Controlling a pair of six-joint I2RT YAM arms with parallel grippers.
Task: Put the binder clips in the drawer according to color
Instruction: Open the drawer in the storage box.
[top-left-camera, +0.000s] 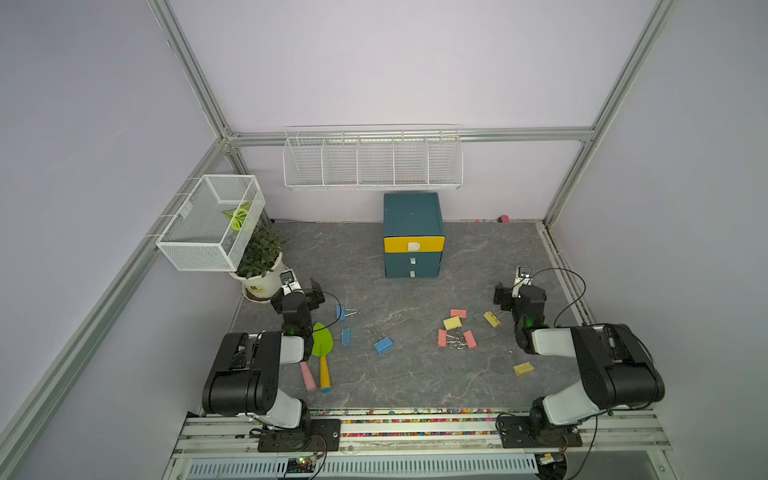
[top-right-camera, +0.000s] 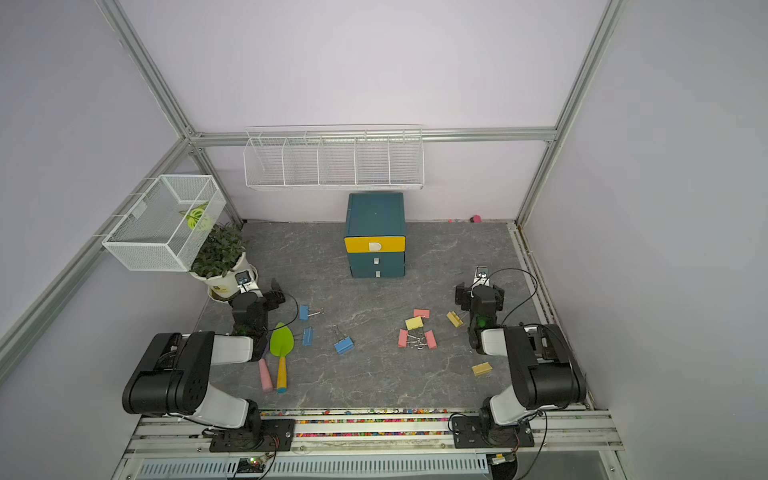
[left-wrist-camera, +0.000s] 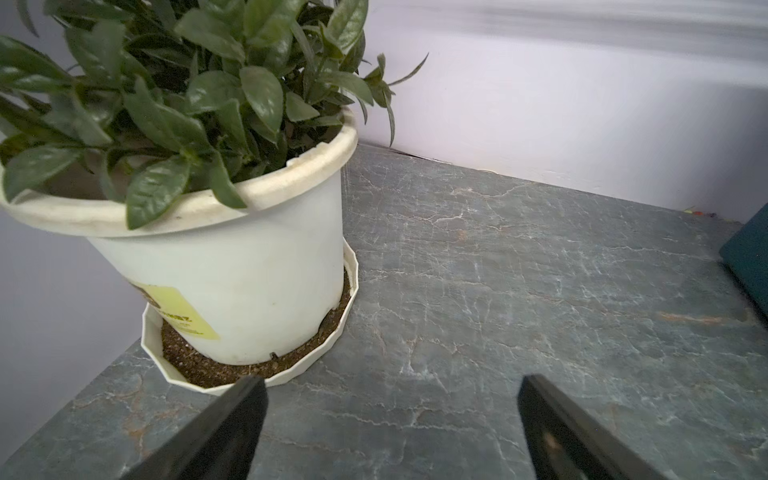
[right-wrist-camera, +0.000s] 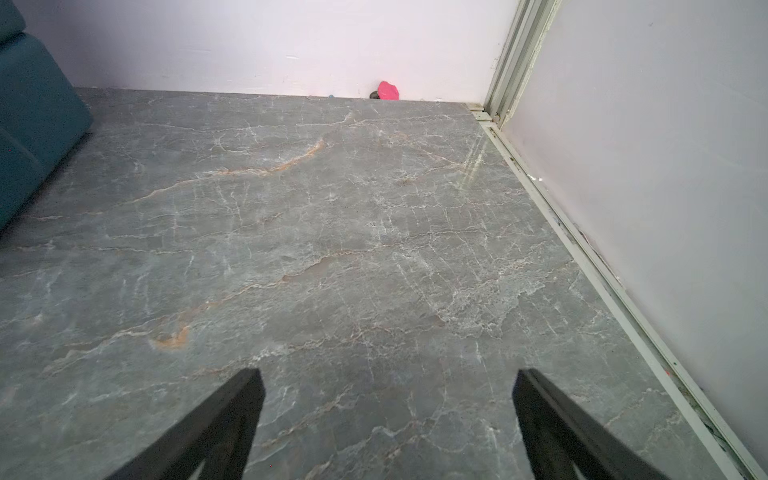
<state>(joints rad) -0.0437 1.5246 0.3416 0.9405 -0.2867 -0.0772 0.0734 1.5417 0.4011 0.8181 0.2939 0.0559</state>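
The nine binder clips (top-right-camera: 421, 313) all lie on the grey tabletop (top-left-camera: 415, 374), and none is inside the drawer (top-left-camera: 413, 237). I read the table in a top view as a clock face, with 12 at the back wall. The three blue clips (top-left-camera: 383, 345) are spread from 9 to 7 o'clock, apart from each other. The three pink clips (top-left-camera: 442, 338) and two yellow clips (top-left-camera: 452, 323) gather between 3 and 4 o'clock (the wire handles of two pink ones meet between them). The third yellow clip (top-left-camera: 523, 368) lies alone at 4 o'clock, near the right arm.

The drawer stands at 12 o'clock by the wall. It has a yellow front on top and two teal fronts below, and all look pushed in.

The left gripper (left-wrist-camera: 390, 386) has its jaws spread wide and holds nothing. It hangs over bare tabletop at about 9 o'clock, just beside the saucer of the plant pot (left-wrist-camera: 232, 270). The right gripper (right-wrist-camera: 388, 380) is also spread wide and empty, over bare tabletop at about 3 o'clock.

A green trowel (top-left-camera: 323, 349) and a pink handle (top-left-camera: 308, 376) lie at 8 o'clock.
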